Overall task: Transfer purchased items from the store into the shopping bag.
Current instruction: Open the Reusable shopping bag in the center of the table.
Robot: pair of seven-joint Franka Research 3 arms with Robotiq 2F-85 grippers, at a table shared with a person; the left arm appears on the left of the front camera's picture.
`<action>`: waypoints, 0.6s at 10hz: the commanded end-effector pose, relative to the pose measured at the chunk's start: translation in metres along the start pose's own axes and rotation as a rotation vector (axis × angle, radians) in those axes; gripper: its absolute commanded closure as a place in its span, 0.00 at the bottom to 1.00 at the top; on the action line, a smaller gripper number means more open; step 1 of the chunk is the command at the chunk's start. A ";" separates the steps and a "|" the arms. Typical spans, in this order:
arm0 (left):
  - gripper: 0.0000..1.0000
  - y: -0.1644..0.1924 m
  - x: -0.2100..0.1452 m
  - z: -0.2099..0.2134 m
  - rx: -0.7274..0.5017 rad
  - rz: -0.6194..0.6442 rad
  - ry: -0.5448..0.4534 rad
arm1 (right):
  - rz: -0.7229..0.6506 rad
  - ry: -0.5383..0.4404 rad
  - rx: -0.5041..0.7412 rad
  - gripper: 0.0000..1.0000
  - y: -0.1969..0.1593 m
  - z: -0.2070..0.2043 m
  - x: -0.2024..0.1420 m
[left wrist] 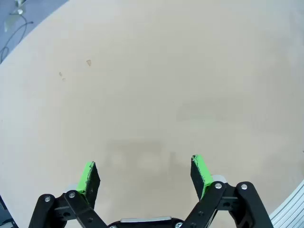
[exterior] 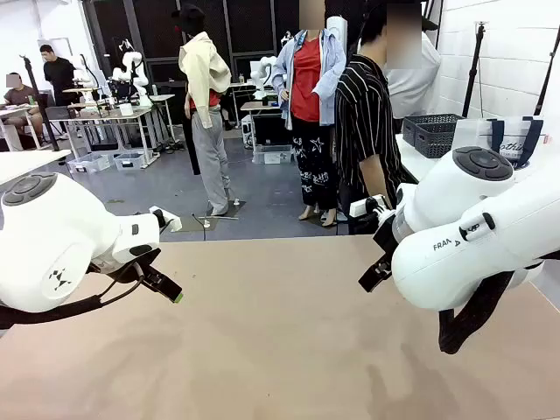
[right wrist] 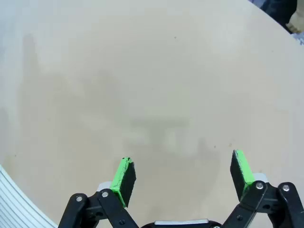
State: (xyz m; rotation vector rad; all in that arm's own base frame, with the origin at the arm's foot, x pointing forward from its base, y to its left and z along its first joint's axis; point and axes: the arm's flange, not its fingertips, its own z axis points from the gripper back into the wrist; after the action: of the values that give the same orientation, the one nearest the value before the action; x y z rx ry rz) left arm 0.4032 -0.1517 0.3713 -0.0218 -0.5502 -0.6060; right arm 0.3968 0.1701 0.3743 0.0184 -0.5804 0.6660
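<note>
While the right tool (right wrist: 182, 166) gapes, the shopping bag (exterior: 512, 144) stands well apart.

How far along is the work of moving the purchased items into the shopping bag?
Done: nothing that I can see. The shopping bag stands at the far right beside dark baskets, and its inside is hidden. In hand: nothing. The left gripper and right gripper are both open over the table, with nothing between their pads. Left: apparently the whole transfer.

Table (exterior: 262, 350): beige, matte top.
Floor (exterior: 254, 197): grey, smooth.
Wall (exterior: 503, 52): white brick, right side.
Desks (exterior: 114, 115): far left, cluttered.
</note>
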 end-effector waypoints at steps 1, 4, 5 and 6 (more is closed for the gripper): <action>0.00 0.000 0.000 0.000 0.000 0.000 0.000 | 0.000 0.000 0.000 0.00 0.000 0.000 0.000; 0.00 0.000 0.000 0.000 0.000 0.000 0.000 | 0.000 0.000 0.000 0.00 0.000 0.000 0.000; 0.00 0.000 0.000 0.000 0.000 0.000 0.000 | 0.000 0.000 0.000 0.00 0.000 0.000 0.000; 0.00 0.000 0.000 0.000 0.000 0.000 0.000 | 0.000 0.000 0.000 0.00 0.000 0.000 0.000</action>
State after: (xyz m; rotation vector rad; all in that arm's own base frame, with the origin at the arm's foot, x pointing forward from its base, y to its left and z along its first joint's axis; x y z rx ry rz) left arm 0.4027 -0.1529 0.3713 -0.0213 -0.5503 -0.6089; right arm 0.3967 0.1702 0.3743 0.0177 -0.5805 0.6670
